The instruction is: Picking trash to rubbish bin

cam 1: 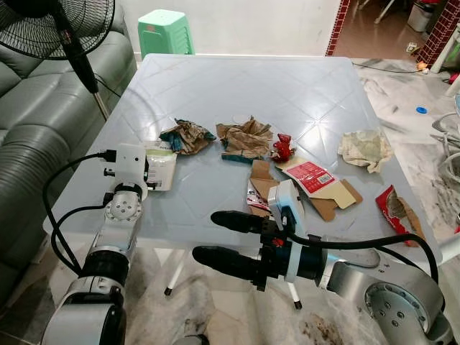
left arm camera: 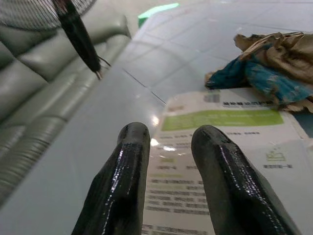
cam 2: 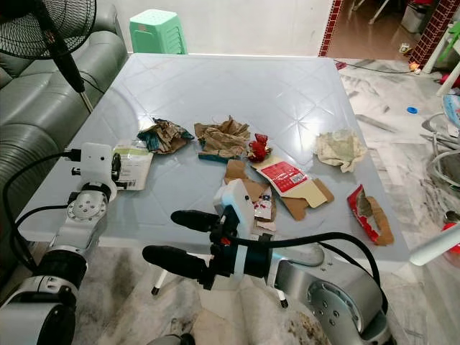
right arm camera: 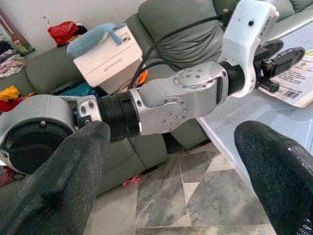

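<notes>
Trash lies on the pale blue table (cam 1: 237,79): a white-and-green leaflet (cam 1: 162,167) at the left edge, a brown-and-teal crumpled wrapper (cam 1: 187,135), crumpled brown paper (cam 1: 246,136), a red wrapper (cam 1: 282,148), a flattened red-and-white carton (cam 1: 316,183), a crumpled tissue (cam 1: 365,149) and a red-brown wrapper (cam 1: 397,210). My left gripper (left arm camera: 171,134) hovers low over the leaflet (left arm camera: 220,142), fingers slightly apart with nothing between them. My right gripper (cam 1: 207,236) is wide open just off the table's near edge, pointing left, holding nothing.
A grey sofa (cam 1: 29,129) and a standing fan (cam 1: 65,29) crowd the table's left side. A green stool (cam 1: 165,32) stands behind the table. Tiled floor lies below the near edge and to the right.
</notes>
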Controlling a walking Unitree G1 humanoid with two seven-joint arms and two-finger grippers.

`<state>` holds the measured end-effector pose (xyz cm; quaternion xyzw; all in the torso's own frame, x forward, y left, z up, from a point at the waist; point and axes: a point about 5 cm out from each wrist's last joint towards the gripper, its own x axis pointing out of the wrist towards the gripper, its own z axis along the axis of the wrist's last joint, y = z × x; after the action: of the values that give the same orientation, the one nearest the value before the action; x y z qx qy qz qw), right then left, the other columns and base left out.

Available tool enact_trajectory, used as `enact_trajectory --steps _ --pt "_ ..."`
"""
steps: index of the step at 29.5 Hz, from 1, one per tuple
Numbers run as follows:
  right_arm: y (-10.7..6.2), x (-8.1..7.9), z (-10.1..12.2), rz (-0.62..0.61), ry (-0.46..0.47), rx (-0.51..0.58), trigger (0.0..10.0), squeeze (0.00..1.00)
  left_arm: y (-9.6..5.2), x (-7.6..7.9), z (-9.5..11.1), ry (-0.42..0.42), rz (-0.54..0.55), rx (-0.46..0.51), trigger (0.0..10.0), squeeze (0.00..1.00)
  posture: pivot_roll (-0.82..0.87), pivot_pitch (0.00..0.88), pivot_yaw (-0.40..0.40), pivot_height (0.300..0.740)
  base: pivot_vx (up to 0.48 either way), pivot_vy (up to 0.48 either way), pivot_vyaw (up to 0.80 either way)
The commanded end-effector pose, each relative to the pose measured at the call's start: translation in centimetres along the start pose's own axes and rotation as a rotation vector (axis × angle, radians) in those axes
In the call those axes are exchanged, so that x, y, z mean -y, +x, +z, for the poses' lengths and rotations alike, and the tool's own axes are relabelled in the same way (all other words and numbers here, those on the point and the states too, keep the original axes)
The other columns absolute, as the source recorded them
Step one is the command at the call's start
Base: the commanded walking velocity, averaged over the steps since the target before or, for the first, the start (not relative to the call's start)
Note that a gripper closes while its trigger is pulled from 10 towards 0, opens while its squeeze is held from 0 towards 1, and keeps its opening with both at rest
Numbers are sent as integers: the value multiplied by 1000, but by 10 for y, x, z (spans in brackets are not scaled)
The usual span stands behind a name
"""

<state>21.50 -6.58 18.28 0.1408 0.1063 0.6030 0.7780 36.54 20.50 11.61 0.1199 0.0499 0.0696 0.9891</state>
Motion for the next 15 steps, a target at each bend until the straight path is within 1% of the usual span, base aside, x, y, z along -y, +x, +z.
enact_trajectory --steps 1,4,5,6,7,9,12,15 --pt "-1 -2 1 -6 -12 7 10000 0 2 4 -3 -3 -31 -28 10000 1000 -98 68 24 740 0 0 0" --pt "-1 -2 1 -8 -12 6 10000 0 1 9 -13 -38 -64 -99 10000 1000 -98 68 24 740 0 0 0" --pt "-1 -2 1 -8 -12 6 10000 0 1 9 -13 -38 -64 -99 10000 1000 -98 68 24 740 0 0 0" --pt "-1 -2 1 -10 -12 5 10000 0 -1 12 -20 -48 -84 -136 10000 1000 -98 68 24 740 0 0 0" --pt "-1 -2 1 -10 -12 5 10000 0 -1 12 -20 -48 -84 -136 10000 1000 -98 68 24 740 0 0 0" --pt "-1 -2 1 -12 -12 5 10000 0 -3 16 -27 -36 -107 -171 10000 1000 -108 70 24 740 0 0 0" --pt "-2 -2 1 -14 -11 4 10000 0 -7 17 -39 -16 -112 -223 10000 1000 -108 73 24 740 0 0 0" --pt "-3 -2 1 -14 -11 4 10000 0 -10 18 -45 -6 -116 -242 10000 984 -108 76 23 740 0 0 0"
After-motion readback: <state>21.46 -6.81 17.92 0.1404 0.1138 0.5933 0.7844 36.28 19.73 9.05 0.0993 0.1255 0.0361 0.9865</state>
